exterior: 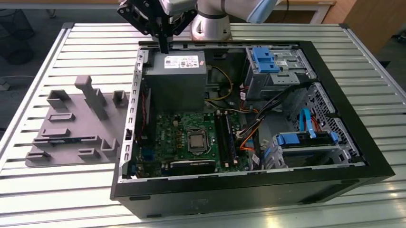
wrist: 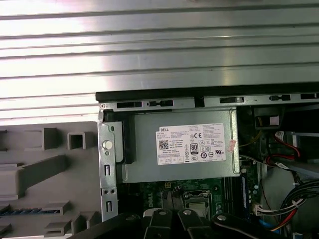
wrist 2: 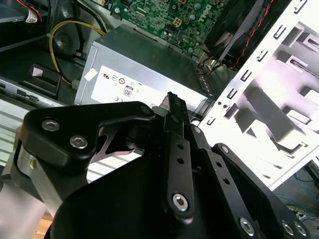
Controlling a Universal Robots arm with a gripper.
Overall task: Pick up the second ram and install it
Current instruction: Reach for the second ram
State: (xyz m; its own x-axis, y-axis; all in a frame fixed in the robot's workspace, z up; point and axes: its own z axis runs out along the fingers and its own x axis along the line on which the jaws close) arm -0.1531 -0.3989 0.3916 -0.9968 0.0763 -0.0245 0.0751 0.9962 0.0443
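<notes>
Exterior view shows the gripper poised over the power supply inside the computer case, its fingers pressed together with nothing visibly held.

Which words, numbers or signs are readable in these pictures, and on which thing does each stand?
White label on the grey power supply: "DELL", "80" and "CE"; fine print, a code square and round marks, too small to read.
The same label in the second wrist view: "80" and "CE".
Green board: "DELL"; other tiny white print, unreadable.
</notes>
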